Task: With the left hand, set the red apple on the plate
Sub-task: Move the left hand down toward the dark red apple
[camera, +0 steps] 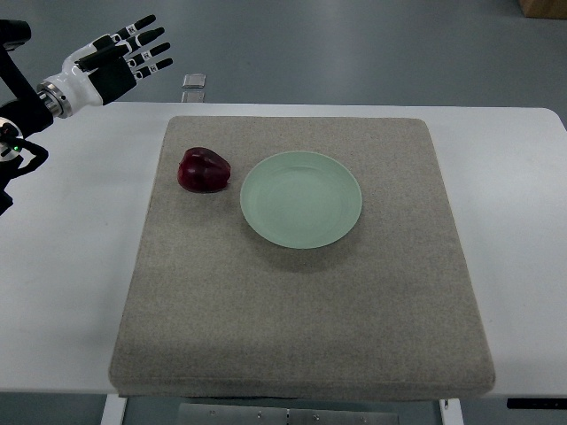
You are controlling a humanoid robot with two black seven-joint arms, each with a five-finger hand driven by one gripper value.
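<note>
A dark red apple [205,170] lies on the grey mat just left of the pale green plate [301,199], close to its rim. The plate holds nothing. My left hand [133,51] hovers at the upper left, beyond the table's far edge and well away from the apple, its fingers stretched out and spread, holding nothing. The black left arm comes in along the left edge. No right arm shows.
The grey mat [301,336] covers most of the white table [514,230]. A small pale object [194,81] lies on the floor past the table's far edge. A brown box corner [542,7] shows at the top right.
</note>
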